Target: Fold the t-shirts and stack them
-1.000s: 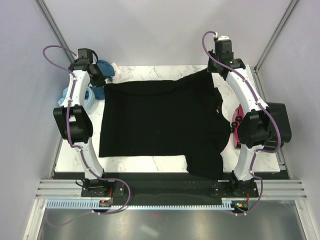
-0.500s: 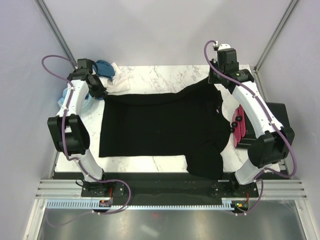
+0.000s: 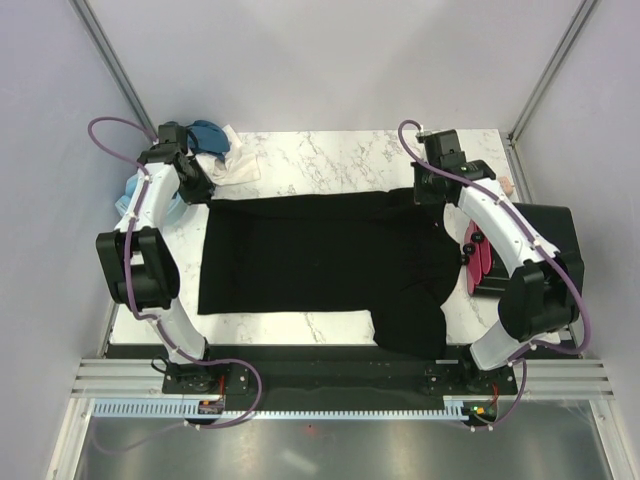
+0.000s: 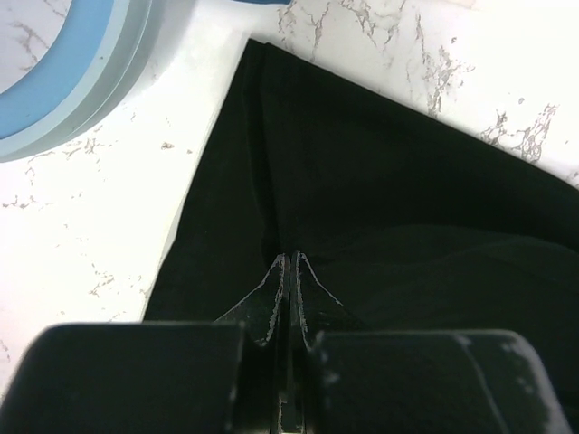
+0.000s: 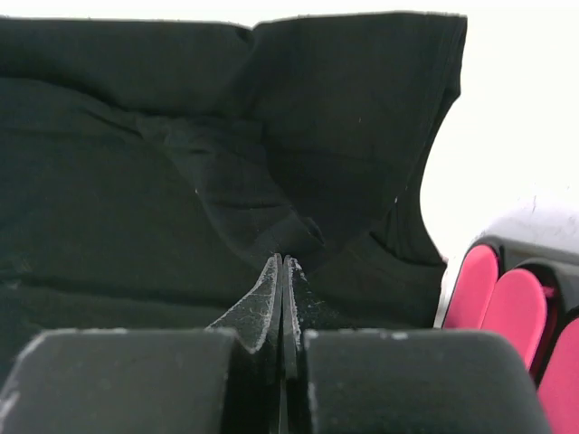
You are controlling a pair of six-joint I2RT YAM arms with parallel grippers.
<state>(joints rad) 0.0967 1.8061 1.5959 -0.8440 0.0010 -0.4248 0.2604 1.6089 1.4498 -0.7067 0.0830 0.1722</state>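
The big black short-sleeved cloth t-shirt [image 3: 320, 255] lies spread over most of the white marble table [image 3: 330, 155], with one sleeve drooping off the near edge. The left gripper [image 4: 289, 262] is clamped on the cloth by the far-left corner. The right gripper [image 5: 282, 264] is pinched tight on a bunched bit near the far-right shoulder.

The fabric looks light and totally floppy, zero stiffness. I'd guess it sags and wrinkles between the two pinch points unless both ends travel together. Edges and corners are the spots to grab, since mid-panel just makes a tent.

A heap of teal-blue and white shirts [image 3: 215, 150] sits in the far-left corner, just beside the left grip. A light-blue round plastic tub sits close to the shirt's corner. On the right, bright pink rounded pieces in a black holder [image 5: 507, 307] sit right beside the shoulder, and I reckon they could snag it.
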